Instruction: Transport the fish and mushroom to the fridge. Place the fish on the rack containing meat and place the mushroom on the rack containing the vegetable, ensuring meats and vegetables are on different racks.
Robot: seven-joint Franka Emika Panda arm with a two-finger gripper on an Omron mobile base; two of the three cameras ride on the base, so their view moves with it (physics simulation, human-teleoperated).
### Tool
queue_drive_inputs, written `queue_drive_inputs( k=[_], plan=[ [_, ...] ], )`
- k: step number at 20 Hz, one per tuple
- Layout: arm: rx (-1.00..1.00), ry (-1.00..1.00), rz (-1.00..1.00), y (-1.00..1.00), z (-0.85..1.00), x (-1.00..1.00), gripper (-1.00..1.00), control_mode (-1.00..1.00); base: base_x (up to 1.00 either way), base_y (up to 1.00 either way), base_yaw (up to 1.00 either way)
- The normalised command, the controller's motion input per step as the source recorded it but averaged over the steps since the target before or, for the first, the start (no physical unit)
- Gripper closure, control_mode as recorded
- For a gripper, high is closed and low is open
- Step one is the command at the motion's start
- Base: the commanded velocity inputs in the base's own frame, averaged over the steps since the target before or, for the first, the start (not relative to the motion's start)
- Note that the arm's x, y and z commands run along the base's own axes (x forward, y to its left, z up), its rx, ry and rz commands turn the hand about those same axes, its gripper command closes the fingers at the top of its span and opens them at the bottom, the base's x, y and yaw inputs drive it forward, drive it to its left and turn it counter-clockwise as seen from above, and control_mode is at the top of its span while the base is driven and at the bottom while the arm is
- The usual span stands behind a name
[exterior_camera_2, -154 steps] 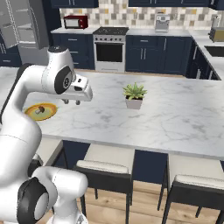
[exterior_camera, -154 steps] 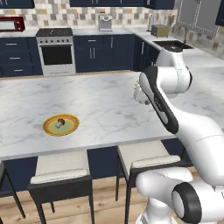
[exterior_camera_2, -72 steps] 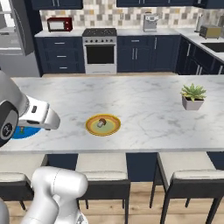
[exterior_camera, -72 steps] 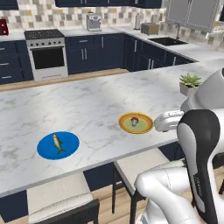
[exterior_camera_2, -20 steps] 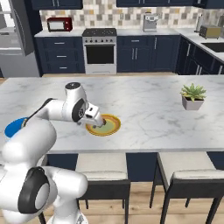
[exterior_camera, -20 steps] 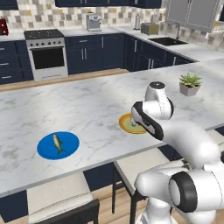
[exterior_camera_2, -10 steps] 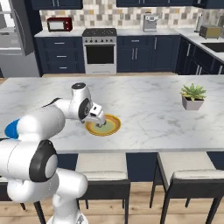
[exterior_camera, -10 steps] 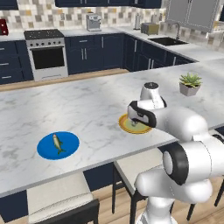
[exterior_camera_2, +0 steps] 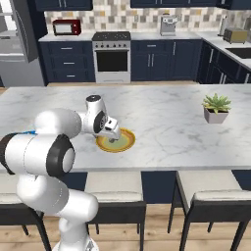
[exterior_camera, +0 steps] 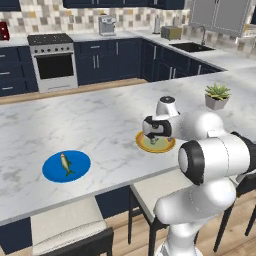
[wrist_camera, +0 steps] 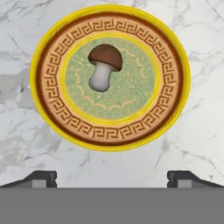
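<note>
A: Pincer status?

B: My pincer (wrist_camera: 112, 178) hangs over the plate (wrist_camera: 174, 52), jaws wide apart, holding nothing and touching nothing. In the hand view both tips sit at the bottom corners, the plate's rim just above them.

A: Where are the task items?

B: Mushroom (wrist_camera: 103, 65) lies on its side on the plate's green centre, brown cap toward the upper middle of the hand view. Fish (exterior_camera: 65, 163) lies on a blue plate (exterior_camera: 52, 171) at lower left of the left base view, well apart from my arm.

A: Change since half a second ago?

B: Little. The hand has dropped slightly closer over the yellow plate (exterior_camera: 168, 147); jaws as wide as before. Base cameras have not shifted; fish and mushroom lie where they were.

A: Counts?

B: One mushroom, one fish, two plates, one potted plant (exterior_camera_2: 216, 108) on the counter (exterior_camera_2: 162, 110) at right of the right base view. Three stools (exterior_camera_2: 116, 192) along the bottom there.
</note>
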Motion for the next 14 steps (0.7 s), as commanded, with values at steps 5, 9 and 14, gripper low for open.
queue_drive_inputs(
  k=[5, 9, 14],
  plan=[
    [0.0, 0.0, -0.02, 0.0, -0.19, 0.34, -1.0, -1.0, 0.0, 0.0, 0.0],
    [0.0, 0.0, -0.03, -0.01, -0.19, 0.33, -1.0, -1.0, 0.0, 0.0, 0.0],
    [0.0, 0.0, -0.03, -0.02, -0.14, 0.1, -1.0, -1.0, 0.0, 0.0, 0.0]
  ],
)
